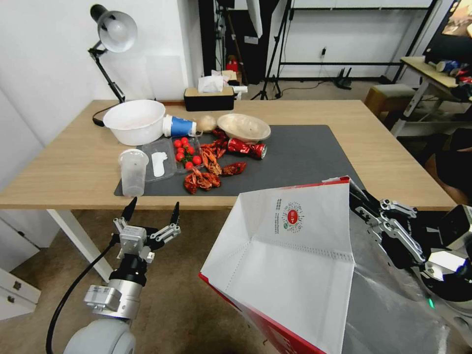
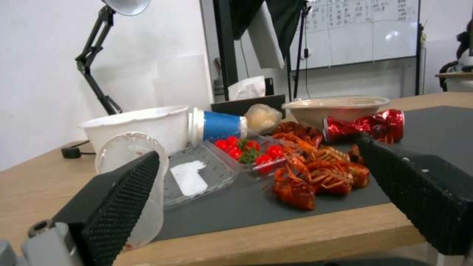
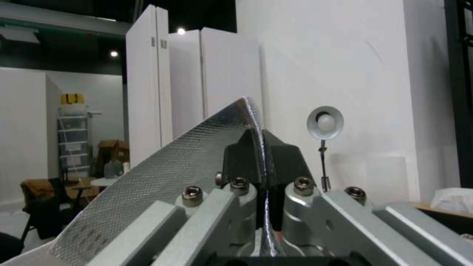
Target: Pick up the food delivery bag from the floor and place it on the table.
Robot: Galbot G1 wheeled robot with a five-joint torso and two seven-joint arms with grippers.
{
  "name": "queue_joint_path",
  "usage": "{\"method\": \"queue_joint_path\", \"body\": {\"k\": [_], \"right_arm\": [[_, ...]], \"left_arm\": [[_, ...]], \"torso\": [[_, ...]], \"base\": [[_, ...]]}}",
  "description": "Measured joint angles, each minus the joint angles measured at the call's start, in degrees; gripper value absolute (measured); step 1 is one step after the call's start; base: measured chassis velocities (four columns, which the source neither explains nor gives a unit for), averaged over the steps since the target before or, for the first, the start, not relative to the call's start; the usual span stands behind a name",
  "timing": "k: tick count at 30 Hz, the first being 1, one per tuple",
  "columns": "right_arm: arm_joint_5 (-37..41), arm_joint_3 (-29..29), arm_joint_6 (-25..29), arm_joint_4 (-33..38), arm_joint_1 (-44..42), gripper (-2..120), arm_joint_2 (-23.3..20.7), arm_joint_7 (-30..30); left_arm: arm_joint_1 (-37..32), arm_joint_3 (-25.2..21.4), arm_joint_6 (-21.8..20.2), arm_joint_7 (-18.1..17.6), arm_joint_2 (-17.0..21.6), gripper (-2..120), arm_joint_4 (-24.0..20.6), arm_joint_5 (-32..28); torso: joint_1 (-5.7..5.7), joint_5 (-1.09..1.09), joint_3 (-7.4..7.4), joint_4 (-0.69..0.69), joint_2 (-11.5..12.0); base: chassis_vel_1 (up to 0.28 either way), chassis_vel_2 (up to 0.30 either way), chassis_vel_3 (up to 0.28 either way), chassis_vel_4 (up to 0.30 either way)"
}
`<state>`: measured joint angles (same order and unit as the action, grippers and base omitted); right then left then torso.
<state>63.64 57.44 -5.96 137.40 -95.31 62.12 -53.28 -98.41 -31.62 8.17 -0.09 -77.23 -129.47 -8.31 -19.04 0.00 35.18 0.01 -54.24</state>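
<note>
The food delivery bag [image 1: 290, 265] is held in the air just short of the surface [image 1: 383, 147], its foil rim pinched in the clenched right gripper [image 3: 264, 162]. The thin pinch could slip, or the bag could catch the near edge. Open mat [image 1: 305, 157] lies right of the crayfish [image 1: 206, 172]. The left gripper [image 1: 152, 212] hangs released.

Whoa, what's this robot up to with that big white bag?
The robot's right gripper is shut on the foil-lined rim of a food delivery bag and holds it up in front of the table, off the floor. The bag isn't on the table yet. The left gripper hangs open and empty near the table's front edge, by the crayfish and tomatoes on the mat.
</note>
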Motion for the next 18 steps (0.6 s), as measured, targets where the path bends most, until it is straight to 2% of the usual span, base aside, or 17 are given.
{"method": "queue_joint_path", "body": {"k": [11, 18], "right_arm": [[0.12, 0.02, -0.08, 0.27, -0.09, 0, 0.1, 0.24], [3.36, -0.16, -0.05, 1.01, 1.61, 0, -1.63, 3.71]], "left_arm": [[0.39, -0.1, 0.08, -0.33, 0.49, 100, 0.04, -0.06], [-0.06, -0.14, 0.63, -0.71, 0.35, 100, 0.08, 0.1]], "torso": [[0.08, 0.0, -0.14, 0.0, 0.23], [0.15, 0.0, -0.22, 0.01, 0.38]], "base": [[0.0, 0.0, 0.0, 0.0], [0.0, 0.0, 0.0, 0.0]]}}
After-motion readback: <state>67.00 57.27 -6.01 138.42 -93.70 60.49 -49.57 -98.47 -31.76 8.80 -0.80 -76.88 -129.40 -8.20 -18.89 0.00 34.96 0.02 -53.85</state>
